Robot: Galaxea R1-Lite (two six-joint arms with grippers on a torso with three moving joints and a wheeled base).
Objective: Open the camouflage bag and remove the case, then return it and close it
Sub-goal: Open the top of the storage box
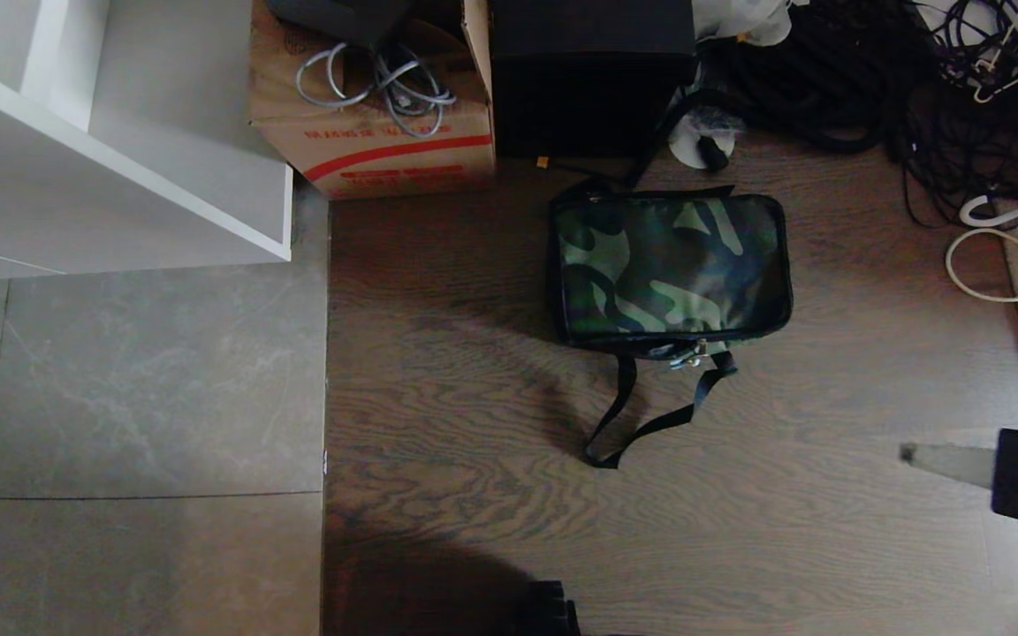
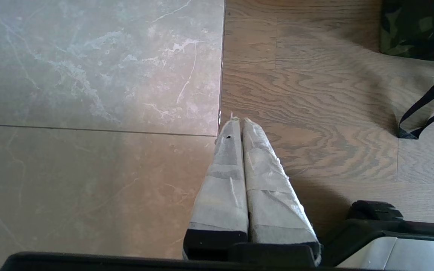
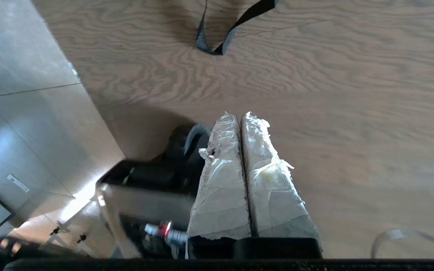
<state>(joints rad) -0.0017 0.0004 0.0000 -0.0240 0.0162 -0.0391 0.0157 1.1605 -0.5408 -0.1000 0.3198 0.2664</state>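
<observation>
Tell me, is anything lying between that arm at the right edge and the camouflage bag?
Nothing visible. Bare wooden floor separates the right gripper from the camouflage bag. Only the bag's own shoulder strap trails toward the robot, off to the side of that path.

You're looking at a storage corner of a lab or workshop: at the frame's top, a cardboard box (image 1: 374, 132) holding grey cables (image 1: 381, 88), tangled black cords (image 1: 871, 79) upper right, white shelving (image 1: 120, 150) upper left.
</observation>
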